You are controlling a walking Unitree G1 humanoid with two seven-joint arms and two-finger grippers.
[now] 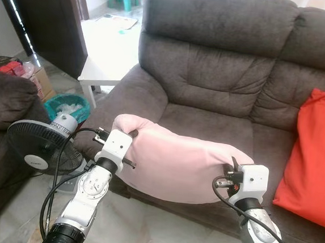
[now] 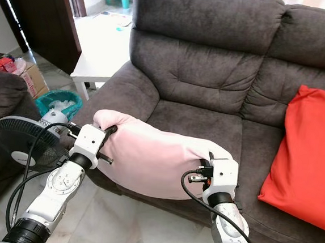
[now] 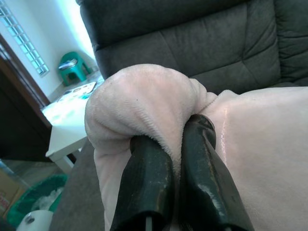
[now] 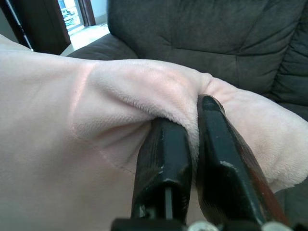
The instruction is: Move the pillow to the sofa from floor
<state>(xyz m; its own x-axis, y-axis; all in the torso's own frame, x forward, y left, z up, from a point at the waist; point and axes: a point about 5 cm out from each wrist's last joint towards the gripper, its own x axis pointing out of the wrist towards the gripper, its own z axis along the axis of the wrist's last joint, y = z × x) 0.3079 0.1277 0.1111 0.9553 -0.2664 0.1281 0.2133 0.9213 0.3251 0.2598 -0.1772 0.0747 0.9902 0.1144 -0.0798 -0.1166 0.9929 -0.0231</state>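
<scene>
Left eye view: pink pillow (image 1: 176, 165) held up between both hands, stretched across front edge of the dark grey sofa (image 1: 224, 64), over its left seat cushion. Left hand (image 1: 132, 133) grips the pillow's left end near the sofa armrest; right hand (image 1: 234, 165) grips the right end. Red cushion (image 1: 313, 157) leans on the sofa's right seat, apart from the pillow. Black fan (image 1: 41, 145) stands on the floor to the left, just beside the left arm. Teal bin (image 1: 67, 107) behind the fan; white counter (image 1: 108, 54) beyond the armrest. Part of a second dark sofa (image 1: 1, 107) at far left.

Right eye view: same layout. Pillow sags a little between the two hands, its lower edge below the seat front. Tiled floor (image 2: 142, 228) under the arms.

Left wrist view: both black fingers (image 3: 147, 187) pressed together on a bunched fold of pink fabric, which bulges over the tips. Sofa backrest behind; green stool (image 3: 73, 68) in the bright room far off.

Right wrist view: fingers (image 4: 163, 168) pinch a ridge of the pillow's fabric between them, cloth creased at the grip. Sofa back and armrest beyond.
</scene>
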